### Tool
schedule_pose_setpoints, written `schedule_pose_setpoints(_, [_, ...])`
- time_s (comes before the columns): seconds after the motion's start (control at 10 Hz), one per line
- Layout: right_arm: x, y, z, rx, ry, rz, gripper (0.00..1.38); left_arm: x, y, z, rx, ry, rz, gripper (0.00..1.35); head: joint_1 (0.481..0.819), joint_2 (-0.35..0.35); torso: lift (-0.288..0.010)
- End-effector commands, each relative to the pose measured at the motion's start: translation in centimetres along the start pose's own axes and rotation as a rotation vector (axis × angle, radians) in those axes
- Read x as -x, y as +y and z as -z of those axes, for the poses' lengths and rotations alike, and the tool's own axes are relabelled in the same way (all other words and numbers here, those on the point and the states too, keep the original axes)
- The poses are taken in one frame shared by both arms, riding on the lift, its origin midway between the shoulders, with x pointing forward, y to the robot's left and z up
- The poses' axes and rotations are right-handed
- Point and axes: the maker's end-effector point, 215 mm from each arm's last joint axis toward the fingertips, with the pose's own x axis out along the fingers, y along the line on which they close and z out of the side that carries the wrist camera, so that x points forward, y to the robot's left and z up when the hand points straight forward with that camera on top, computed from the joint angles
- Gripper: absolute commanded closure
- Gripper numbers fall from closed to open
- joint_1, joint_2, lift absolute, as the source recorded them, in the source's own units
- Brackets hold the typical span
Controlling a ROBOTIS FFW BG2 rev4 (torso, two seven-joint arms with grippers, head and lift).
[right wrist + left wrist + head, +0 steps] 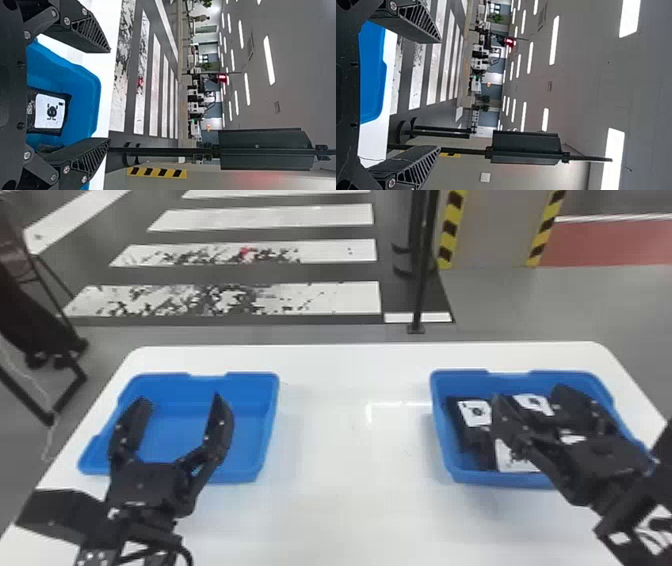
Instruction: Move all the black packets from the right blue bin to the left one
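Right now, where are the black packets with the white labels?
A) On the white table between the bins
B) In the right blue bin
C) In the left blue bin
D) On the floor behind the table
B: the black packets lie inside the walls of the right blue bin, with the open right gripper over it.

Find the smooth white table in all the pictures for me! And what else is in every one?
Head view: the smooth white table lies under the left blue plastic bin and the right blue plastic bin.
Left wrist view: a white strip past the left bin's edge.
Right wrist view: a white strip past the right bin's edge.
Shared landmark: the white painted floor stripes, beyond the table.
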Motion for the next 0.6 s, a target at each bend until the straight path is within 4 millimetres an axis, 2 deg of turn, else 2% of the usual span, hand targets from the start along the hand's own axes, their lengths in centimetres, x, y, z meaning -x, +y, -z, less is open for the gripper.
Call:
schedule_pose_setpoints(0.0, [-0.01,-0.04,-0.06,-0.003,-0.002,0.000,0.25,0.10,-0.02,0.21,0.005,0.005,-0.001,0.10,0.695,0.080,-0.168])
schedule_pose_setpoints(0.5, [-0.03,0.12,-0.05,-0.006,-0.002,-0.004,0.25,0.22,-0.06,0.30,0.007,0.005,0.000,0.10,0.695,0.081,-0.168])
